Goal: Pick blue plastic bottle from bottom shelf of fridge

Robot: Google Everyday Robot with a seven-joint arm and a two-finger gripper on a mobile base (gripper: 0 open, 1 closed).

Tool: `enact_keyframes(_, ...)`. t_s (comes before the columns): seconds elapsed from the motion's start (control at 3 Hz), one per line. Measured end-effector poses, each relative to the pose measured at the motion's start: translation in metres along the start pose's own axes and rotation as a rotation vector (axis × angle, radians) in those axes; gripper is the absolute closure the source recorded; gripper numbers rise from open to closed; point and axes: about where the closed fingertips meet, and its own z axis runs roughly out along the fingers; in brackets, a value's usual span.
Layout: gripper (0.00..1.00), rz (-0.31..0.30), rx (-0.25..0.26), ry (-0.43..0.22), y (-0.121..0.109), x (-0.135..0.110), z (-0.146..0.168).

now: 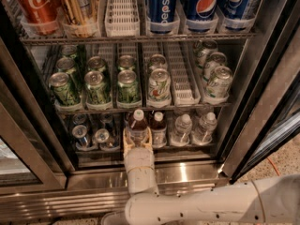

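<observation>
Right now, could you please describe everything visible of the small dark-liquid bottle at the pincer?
The small plastic bottle of dark reddish-brown liquid is held upright just above the dark wire bottom shelf, white screw cap on, pale label round its middle. The cream pincer is at its lower body, covering it. A similar dark bottle stands close beside it.
</observation>
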Motion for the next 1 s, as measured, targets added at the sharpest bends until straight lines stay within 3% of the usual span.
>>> enact_keyframes(0.33,1.00,-0.018,-0.072,0.027,-0.018,-0.007,-0.013)
enact_keyframes(1.0,1.00,-0.026,-0.149,0.046,-0.033,-0.016,-0.024)
